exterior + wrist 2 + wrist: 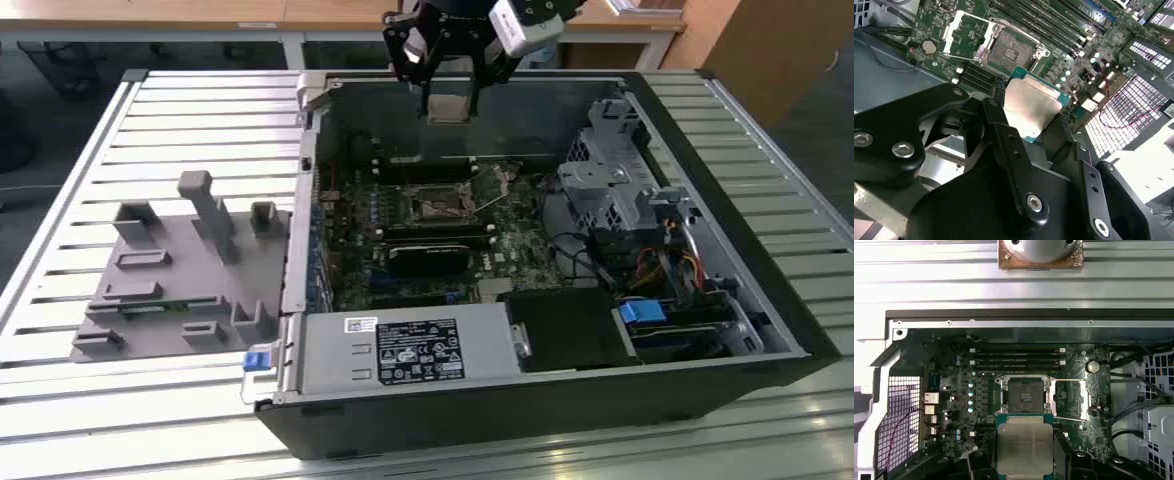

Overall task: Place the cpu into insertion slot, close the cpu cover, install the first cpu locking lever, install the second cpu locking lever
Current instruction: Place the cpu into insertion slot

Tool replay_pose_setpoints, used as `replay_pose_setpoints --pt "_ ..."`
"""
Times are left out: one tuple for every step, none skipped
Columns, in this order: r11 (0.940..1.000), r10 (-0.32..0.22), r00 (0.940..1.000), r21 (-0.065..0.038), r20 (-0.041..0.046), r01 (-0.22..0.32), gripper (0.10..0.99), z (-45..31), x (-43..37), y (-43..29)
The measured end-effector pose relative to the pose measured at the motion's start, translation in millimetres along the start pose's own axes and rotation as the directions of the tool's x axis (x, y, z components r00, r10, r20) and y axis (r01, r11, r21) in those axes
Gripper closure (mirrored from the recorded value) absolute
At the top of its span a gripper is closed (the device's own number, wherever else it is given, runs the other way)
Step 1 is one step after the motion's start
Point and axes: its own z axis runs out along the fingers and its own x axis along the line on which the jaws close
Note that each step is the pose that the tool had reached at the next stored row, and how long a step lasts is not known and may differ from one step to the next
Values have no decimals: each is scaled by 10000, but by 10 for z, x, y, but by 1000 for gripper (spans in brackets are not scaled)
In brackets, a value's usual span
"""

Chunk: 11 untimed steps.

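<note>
exterior view, tool: your gripper [447, 92] hung high over the open computer case [561, 410], clamped on the cpu [447, 106]
exterior view, target: the insertion slot [438, 205] lay in the green board [400, 280] on the case floor, well apart from the cpu
second wrist view, grip: the two black fingers [1004, 135] pinched the cpu by opposite edges, its dull silver top facing the camera and its green rim showing past the metal
second wrist view, cover: the cpu cover [966, 31] stood swung open beside the insertion slot, so the dark centre was bare and nothing sat in it
first wrist view, alignment: the cpu was apart from the insertion slot, its edges roughly square to the slot's; a thin locking lever [1070, 418] stuck out beside the open frame
handling, as i judged it: light, stiff, flat and smooth-sided, so it could slip or tilt in a narrow pinch; the slot's contacts looked fragile, so you'd want it kept level
where to hold: by the side edges, as you had it, never the underside
progress: none of the four steps was finished
</note>
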Motion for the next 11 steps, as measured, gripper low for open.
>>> replay_pose_setpoints --pt "10000 0 10000 0 0 0 545 0 0 0" --pt "10000 0 10000 0 0 0 545 0 0 0" --pt "10000 0 10000 1 0 0 545 0 0 0" --pt "10000 0 10000 0 0 0 545 0 0 0" --pt "10000 0 10000 0 0 0 545 0 0 0" --pt "10000 0 10000 0 0 0 545 0 0 0" --pt "10000 0 10000 0 0 0 545 0 0 0" --pt "10000 0 10000 0 0 0 545 0 0 0" --pt "10000 3 10000 1 0 -3 545 0 0 0" --pt "10000 9 10000 0 1 -9 545 0 0 0" --pt "10000 18 10000 0 2 -18 545 0 0 0"
